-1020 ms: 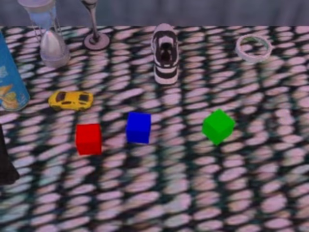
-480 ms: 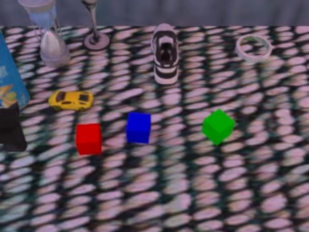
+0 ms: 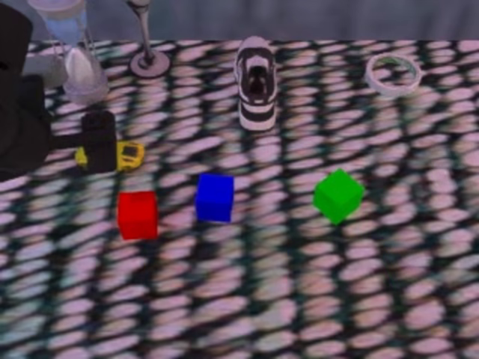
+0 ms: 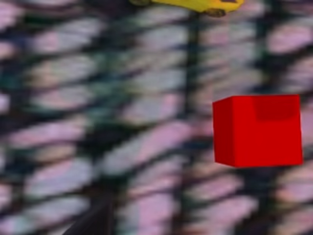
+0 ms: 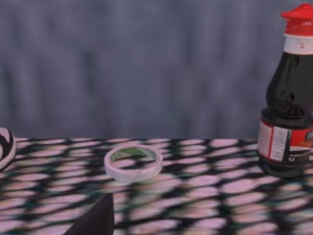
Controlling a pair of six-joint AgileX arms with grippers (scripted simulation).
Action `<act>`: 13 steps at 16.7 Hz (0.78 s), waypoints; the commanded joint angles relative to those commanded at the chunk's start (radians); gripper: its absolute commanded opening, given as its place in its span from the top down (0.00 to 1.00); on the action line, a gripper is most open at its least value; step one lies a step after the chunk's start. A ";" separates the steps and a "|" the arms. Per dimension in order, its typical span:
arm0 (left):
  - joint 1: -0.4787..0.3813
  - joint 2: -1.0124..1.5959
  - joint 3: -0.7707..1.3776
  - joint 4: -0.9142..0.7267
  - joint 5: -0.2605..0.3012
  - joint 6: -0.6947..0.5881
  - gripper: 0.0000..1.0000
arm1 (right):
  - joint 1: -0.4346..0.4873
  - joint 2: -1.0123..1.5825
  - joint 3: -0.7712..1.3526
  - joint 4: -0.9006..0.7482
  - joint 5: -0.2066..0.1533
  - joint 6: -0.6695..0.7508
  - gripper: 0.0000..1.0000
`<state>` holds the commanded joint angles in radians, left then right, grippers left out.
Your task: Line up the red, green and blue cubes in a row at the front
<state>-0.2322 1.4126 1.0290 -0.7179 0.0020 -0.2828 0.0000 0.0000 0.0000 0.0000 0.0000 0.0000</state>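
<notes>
L gripper [image 3: 101, 142] over yellow car [image 3: 129, 155], above red cube [image 3: 138, 215]; finger state unclear.

Cubes: 3 in all. 1 red cube [image 3: 138, 215] at left, 1 blue cube [image 3: 215, 197] just right of it, 1 green cube [image 3: 338, 195] farther right, apart from the other 2.

Toy cars: 1, yellow toy car [image 3: 129, 155], far side of the red cube, partly covered by the dark left arm.

Shoes: 1, black-and-white striped shoe [image 3: 256, 82], far centre.

Tape rolls: 1, white tape roll [image 3: 394, 74], far right.

Hourglasses: 1, hourglass [image 3: 75, 52], far left.

Stemmed glasses: 1, stemmed glass [image 3: 148, 56], beside the hourglass.

Bottles: 1, dark sauce bottle [image 5: 290, 103] with red cap, shown in the right wrist view only.

Robot arms in the top view: 1.
</notes>
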 joint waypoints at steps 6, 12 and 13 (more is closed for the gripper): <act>-0.077 0.455 0.345 -0.234 0.000 -0.093 0.00 | 0.000 0.000 0.000 0.000 0.000 0.000 0.00; -0.109 0.642 0.498 -0.325 0.000 -0.133 0.00 | 0.000 0.000 0.000 0.000 0.000 0.000 0.00; -0.109 0.642 0.498 -0.325 0.000 -0.133 0.00 | 0.000 0.000 0.000 0.000 0.000 0.000 0.00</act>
<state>-0.3411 2.0550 1.5275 -1.0432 0.0019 -0.4156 0.0000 0.0000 0.0000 0.0000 0.0000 0.0000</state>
